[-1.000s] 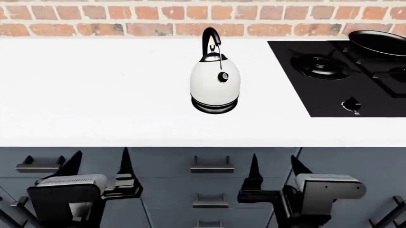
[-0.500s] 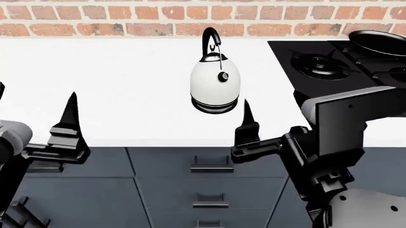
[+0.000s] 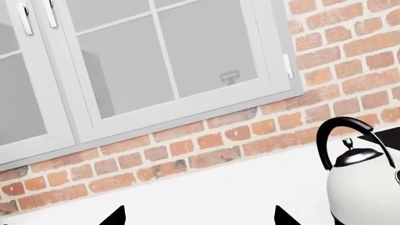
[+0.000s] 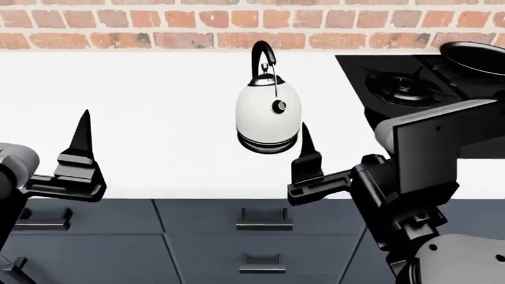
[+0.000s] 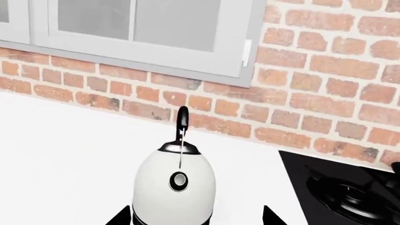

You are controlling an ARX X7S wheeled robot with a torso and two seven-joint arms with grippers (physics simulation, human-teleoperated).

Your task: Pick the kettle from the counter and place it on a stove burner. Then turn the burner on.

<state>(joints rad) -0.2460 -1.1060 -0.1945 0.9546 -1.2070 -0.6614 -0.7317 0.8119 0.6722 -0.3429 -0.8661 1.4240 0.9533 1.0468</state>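
The kettle (image 4: 268, 113) stands upright on the counter (image 4: 158, 106), burner (image 4: 406, 87) at its 2 o'clock; my right claw (image 5: 197, 214) faces it, spread, empty; left claw (image 3: 198, 216) likewise; smooth shell looks slippery, so I'd take the stiff arched handle.

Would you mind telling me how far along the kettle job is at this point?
Nothing is done yet: the kettle stands on the counter, untouched. In hand: the right tool is open and lined up with the kettle's base, short of it. Left: grasping it, setting it on the stove burner and turning the burner on.
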